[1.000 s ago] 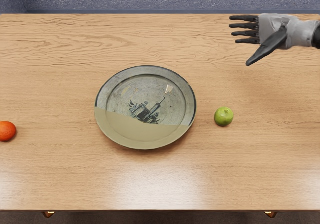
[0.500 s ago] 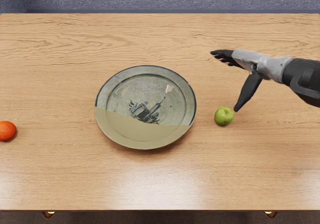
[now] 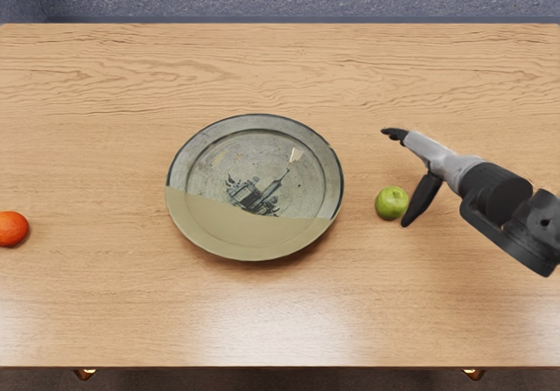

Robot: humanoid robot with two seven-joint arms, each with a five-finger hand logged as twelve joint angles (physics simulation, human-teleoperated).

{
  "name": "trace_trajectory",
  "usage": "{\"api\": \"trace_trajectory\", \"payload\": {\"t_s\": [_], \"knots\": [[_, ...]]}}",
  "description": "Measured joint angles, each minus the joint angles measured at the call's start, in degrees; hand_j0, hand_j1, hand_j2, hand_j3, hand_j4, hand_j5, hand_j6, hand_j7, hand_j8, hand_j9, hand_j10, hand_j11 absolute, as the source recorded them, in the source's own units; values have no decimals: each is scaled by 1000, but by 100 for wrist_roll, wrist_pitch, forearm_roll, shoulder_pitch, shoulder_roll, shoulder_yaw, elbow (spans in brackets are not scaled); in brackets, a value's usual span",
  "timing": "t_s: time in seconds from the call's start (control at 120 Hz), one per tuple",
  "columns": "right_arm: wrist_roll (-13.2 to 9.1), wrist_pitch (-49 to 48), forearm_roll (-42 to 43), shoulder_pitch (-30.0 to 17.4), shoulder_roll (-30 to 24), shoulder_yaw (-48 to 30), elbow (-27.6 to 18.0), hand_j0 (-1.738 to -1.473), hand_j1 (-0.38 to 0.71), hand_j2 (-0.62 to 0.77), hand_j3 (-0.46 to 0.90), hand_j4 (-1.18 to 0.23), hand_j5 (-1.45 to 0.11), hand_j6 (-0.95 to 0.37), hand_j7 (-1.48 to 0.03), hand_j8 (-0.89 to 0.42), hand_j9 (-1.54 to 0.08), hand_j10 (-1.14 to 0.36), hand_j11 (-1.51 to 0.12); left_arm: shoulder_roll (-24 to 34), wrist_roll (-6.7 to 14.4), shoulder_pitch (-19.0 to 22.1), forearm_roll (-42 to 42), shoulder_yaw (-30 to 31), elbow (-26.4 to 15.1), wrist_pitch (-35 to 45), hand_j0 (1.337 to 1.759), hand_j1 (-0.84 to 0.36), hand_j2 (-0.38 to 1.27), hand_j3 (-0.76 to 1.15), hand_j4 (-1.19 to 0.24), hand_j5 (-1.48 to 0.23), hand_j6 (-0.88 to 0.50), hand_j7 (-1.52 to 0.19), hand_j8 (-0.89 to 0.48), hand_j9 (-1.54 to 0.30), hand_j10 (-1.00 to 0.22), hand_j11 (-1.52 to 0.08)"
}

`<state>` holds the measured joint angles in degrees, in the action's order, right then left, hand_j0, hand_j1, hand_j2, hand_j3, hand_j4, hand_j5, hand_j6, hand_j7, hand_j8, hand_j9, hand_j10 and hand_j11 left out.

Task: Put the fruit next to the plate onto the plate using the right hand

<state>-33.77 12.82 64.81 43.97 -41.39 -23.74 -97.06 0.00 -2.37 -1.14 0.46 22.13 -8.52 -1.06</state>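
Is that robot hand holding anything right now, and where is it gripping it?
Nothing is held. The right hand is open beside the green fruit, which lies on the table, right of the plate; the fingers are not closed around it.

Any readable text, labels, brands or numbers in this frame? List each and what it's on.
None: no readable text in the head view.
plate: a dark picture at its middle, no letters or numbers to make out.
lime, orange, table, right robot hand: no label, brand or number visible.
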Motion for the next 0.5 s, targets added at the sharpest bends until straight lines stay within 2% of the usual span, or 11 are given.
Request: {"api": "trace_trajectory", "payload": {"t_s": [0.158,0.3,0.5], "knots": [[-96,337,409,-123,203,126,-24,-1658,-274,-10,0,-67,-84,-69,-83,-68,-84,-67,-84,0,0,0,1,0,0,0,1658,69,47,0,-234,-304,-234,-304,-234,-304,-234,-304],[-116,605,733,-422,281,152,-44,-1658,-256,-13,0,-82,-103,-84,-103,-83,-103,-82,-103,0,0,0,0,0,0,0,1658,69,47,0,-234,-304,-234,-304,-234,-304,-234,-304],[-122,763,960,-575,331,210,-83,-1658,-108,-38,0,-206,-264,-208,-264,-207,-264,-205,-264,0,0,0,2,0,0,0,1658,69,47,0,-234,-304,-234,-304,-234,-304,-234,-304]]}}
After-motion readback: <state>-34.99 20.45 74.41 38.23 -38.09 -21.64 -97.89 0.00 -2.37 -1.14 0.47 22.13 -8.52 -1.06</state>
